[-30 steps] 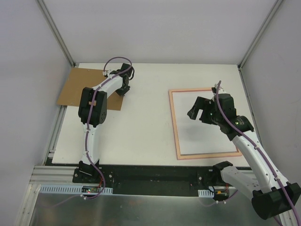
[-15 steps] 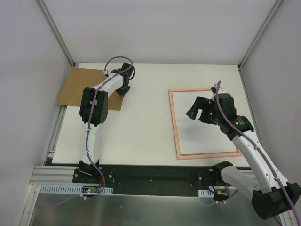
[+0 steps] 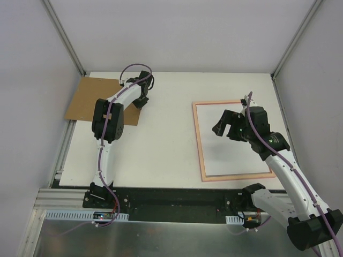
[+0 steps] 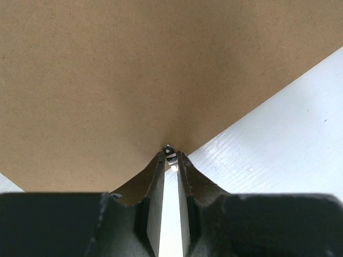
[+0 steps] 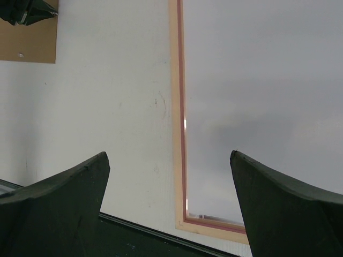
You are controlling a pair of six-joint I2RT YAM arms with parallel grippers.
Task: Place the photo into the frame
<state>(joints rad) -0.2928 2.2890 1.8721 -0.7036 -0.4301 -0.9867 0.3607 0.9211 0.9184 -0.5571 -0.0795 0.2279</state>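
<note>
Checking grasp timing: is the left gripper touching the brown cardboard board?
Cannot tell. In the left wrist view the left gripper ends right at the edge of the cardboard board, in shadow; the top view hides its tips.

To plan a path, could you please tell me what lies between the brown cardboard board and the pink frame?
Nothing: only bare white tabletop separates the cardboard board from the frame, as the top external view shows.
</note>
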